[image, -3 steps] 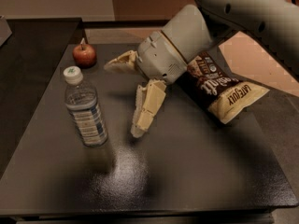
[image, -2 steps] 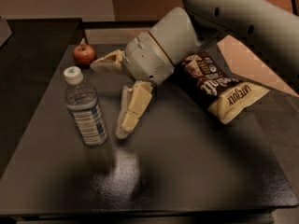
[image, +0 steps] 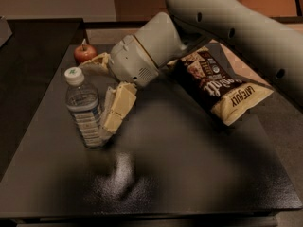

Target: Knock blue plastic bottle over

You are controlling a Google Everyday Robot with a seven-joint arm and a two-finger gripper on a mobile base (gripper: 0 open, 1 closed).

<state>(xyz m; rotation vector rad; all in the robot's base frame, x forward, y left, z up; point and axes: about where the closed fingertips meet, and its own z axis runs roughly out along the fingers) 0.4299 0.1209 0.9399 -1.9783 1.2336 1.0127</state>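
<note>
Moved: the gripper (image: 98,94) has been shifted left across the table (image: 189,178) since the earlier frames, and the gap to the bottle (image: 85,110) has been closed. The bottle itself has not been displaced.
Gripper: held just right of the bottle, low over the left half of the table.
Fingers: spread wide, nothing pinched. The lower finger (image: 116,109) is laid along the bottle's right side, touching or nearly so; which one cannot be told. The upper finger (image: 96,60) is stretched behind the bottle, toward the apple (image: 85,53).
Bottle: upright at the front-left of the table, cap on.
Done: the approach is judged complete.
Left: the knock itself, as the bottle is not yet tipped. A further sideways push to the left is judged to be enough.
Around: the apple is at back left, just beside the upper finger. The snack bag (image: 220,86) is at right under the arm (image: 236,27), well apart from the bottle.
In the way: nothing is seen between the lower finger and the bottle.
Risk: with contact low on the label, the bottle may be slid rather than toppled, and the apple may be clipped by the upper finger.
</note>
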